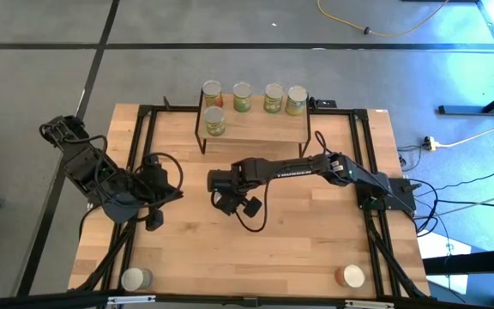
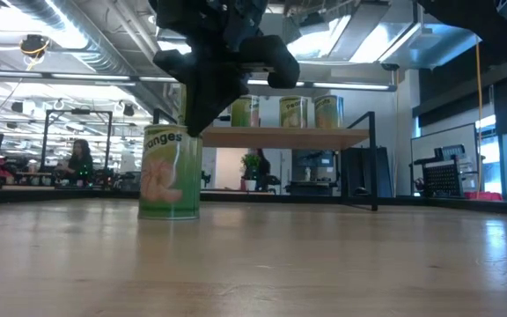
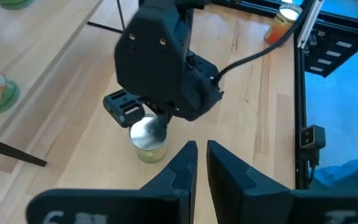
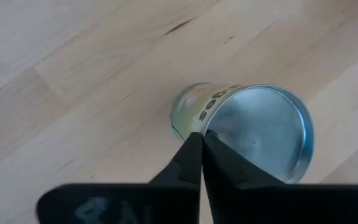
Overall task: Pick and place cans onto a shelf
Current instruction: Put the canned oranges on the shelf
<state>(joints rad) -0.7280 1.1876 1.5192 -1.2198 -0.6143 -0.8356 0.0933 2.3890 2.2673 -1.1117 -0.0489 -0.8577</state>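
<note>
Jaws of the left gripper [image 3: 199, 163] are clenched together with nothing between them; that arm waits over the left side of the desk [image 1: 298, 245]. A silver-topped can [image 1: 135, 279] stands at the desk's near-left corner.

The right gripper [image 1: 221, 200] hangs over the middle of the desk, directly above an upright green-labelled can [image 2: 171, 172]. In the right wrist view its fingers [image 4: 199, 163] are pressed together over the rim of the can's top, gripping nothing. Whether the tips touch the lid cannot be judged from that angle.

The shelf [image 1: 256, 124] stands at the far edge of the desk. Four cans line its far side: the first [image 1: 212, 93], second [image 1: 242, 96], third [image 1: 273, 98] and fourth [image 1: 296, 99]. A fifth can [image 1: 215, 120] sits nearer, at the shelf's left end.

An orange-labelled can [image 1: 350, 276] stands at the desk's near-right corner, well apart from both arms.
</note>
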